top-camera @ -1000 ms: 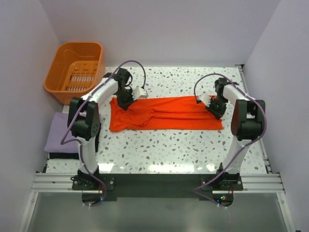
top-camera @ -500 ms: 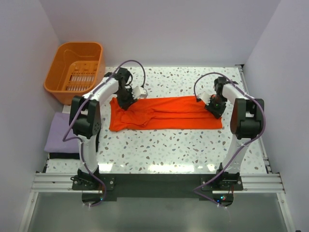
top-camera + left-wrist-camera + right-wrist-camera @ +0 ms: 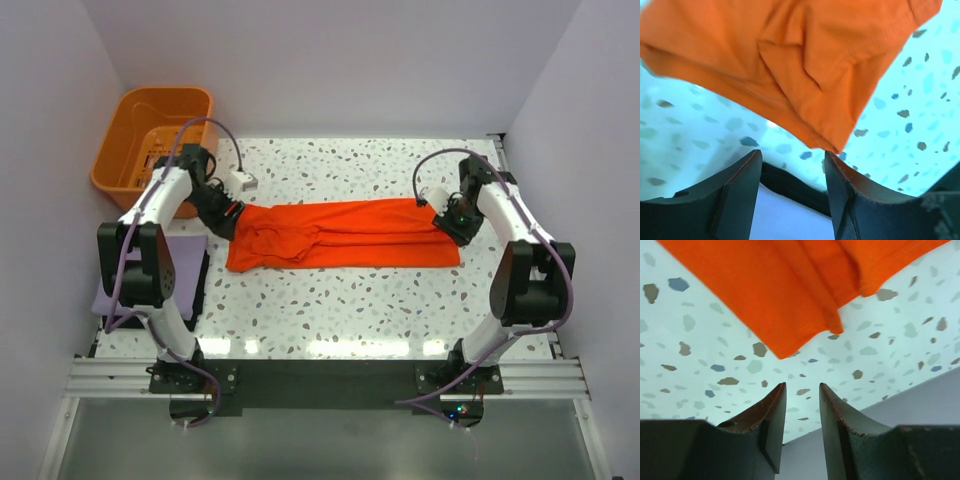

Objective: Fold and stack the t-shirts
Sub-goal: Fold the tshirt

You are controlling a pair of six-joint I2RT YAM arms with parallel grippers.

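The orange-red t-shirt (image 3: 345, 233) lies folded into a long band across the table. My left gripper (image 3: 222, 215) hovers just off its left end, open, with nothing between the fingers; in the left wrist view the shirt's rumpled corner (image 3: 790, 65) lies just beyond the left gripper (image 3: 792, 155). My right gripper (image 3: 456, 216) sits at the shirt's right end, open with a narrower gap and also holding nothing. The hem corner (image 3: 790, 295) lies ahead of the right gripper (image 3: 802, 386). The lavender t-shirt (image 3: 122, 275) lies folded on a black board at the table's left end, partly behind my left arm.
An orange slotted basket (image 3: 155, 140) stands at the back left, close to my left arm. The black strip (image 3: 795, 187) on the left of the speckled table is the edge of the board under the lavender t-shirt. Grey walls close in on both sides, the right one (image 3: 920, 410) near my right gripper.
Both grippers have opened and let go of the orange-red shirt's ends. The left arm swung outward to the left, the right arm drew back slightly to the right. The shirt stays flat.
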